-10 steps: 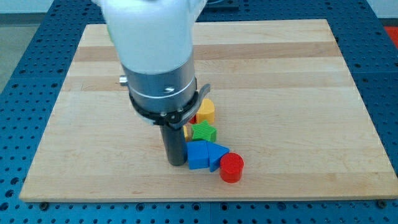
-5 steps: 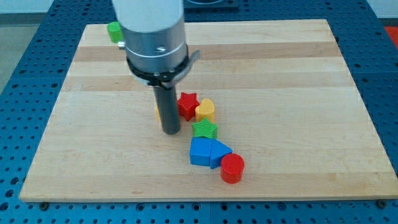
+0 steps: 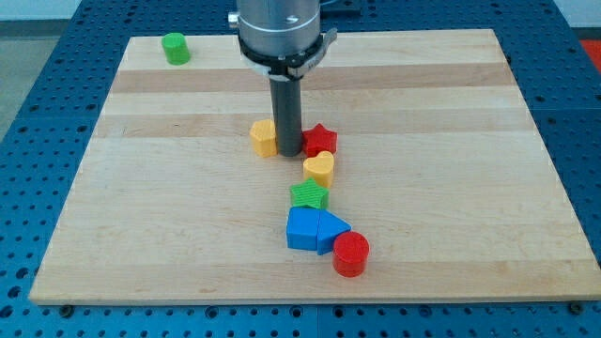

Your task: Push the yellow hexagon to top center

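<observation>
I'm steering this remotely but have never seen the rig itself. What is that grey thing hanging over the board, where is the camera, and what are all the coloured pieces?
The grey cylinder is the end of a robot arm. It has no end effector that grasps: only a dark rod whose tip slides on the wooden board and pushes blocks. Nothing is held.

There is one camera; it looks down at the board from the view's bottom.

My tip sits between the yellow hexagon on its left and the red star on its right. Below them lie a yellow heart, a green star, two blue blocks and a red cylinder. A green cylinder stands at the top left.
</observation>
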Controlling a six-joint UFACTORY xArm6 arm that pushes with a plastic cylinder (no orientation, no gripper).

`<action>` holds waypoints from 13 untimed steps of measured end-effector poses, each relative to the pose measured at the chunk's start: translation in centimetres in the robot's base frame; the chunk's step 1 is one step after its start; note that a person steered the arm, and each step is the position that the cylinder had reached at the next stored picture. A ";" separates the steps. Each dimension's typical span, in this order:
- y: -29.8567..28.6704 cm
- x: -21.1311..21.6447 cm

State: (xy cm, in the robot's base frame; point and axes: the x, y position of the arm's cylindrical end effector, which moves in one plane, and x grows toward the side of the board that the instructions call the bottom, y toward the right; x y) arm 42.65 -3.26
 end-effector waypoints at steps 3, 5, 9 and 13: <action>-6.0 3.4; -3.6 0.3; -2.5 -8.1; 4.1 -11.1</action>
State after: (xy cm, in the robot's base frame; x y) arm 31.57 0.88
